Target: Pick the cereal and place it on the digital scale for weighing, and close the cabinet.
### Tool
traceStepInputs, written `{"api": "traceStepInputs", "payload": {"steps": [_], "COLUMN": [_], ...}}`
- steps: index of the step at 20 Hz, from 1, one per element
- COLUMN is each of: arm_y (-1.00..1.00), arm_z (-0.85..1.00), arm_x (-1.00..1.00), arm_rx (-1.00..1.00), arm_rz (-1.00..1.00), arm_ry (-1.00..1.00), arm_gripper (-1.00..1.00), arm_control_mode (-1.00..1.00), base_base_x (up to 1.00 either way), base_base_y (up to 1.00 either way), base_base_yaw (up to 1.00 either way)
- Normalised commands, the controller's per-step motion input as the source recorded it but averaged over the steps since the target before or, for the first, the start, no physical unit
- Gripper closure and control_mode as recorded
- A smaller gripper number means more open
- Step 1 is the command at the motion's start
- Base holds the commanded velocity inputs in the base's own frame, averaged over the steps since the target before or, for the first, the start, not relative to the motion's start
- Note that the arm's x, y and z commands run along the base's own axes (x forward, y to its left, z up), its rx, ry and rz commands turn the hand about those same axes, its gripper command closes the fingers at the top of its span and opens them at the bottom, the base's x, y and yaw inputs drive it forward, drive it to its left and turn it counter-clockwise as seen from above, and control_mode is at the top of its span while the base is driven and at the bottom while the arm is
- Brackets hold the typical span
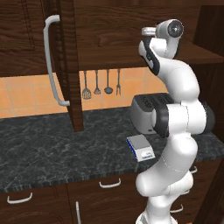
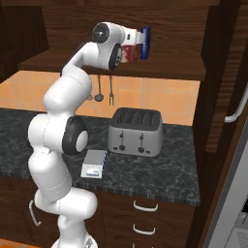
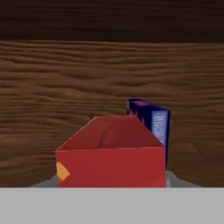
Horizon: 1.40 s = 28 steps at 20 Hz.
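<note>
The cereal, a small red box, stands on the shelf inside the open cabinet. My gripper reaches into the cabinet and is shut on the cereal. In the hand view the cereal lies close between the jaws, and it hides the fingertips. A slim blue box stands just behind the cereal, touching or nearly so; the blue box shows past its far right corner. The digital scale lies flat on the dark counter below, in front of the toaster. The cabinet's left door stands open.
A grey toaster sits behind the scale. Several utensils hang on the orange tiled wall. The open right door with its pale handle juts out at the right. The dark counter tops drawers with small handles.
</note>
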Motion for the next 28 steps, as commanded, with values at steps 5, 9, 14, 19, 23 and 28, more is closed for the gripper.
{"api": "traceStepInputs", "payload": {"steps": [5, 9, 14, 19, 23, 28], "arm_y": [-0.04, 0.00, 0.00, -0.02, 0.00, -0.08], "arm_z": [0.00, 0.00, 0.00, 0.00, 0.00, 0.00], "arm_x": [-0.43, -0.85, -0.99, -1.00, -1.00, -1.00], "arm_rx": [0.00, 0.00, 0.00, 0.01, 0.03, 0.00], "arm_rz": [0.00, 0.00, 0.01, 0.02, 0.09, 0.19], "arm_ry": [-0.09, -0.20, -0.27, -0.13, 0.04, 0.13], "arm_gripper": [1.00, 1.00, 1.00, 1.00, 1.00, 1.00], "arm_control_mode": [-1.00, -1.00, -1.00, -1.00, -1.00, -1.00], "base_base_x": [0.00, 0.00, 0.00, 0.00, 0.00, 0.00], "base_base_y": [0.00, 0.00, 0.00, 0.00, 0.00, 0.00], "base_base_yaw": [0.00, 0.00, 0.00, 0.00, 0.00, 0.00]}}
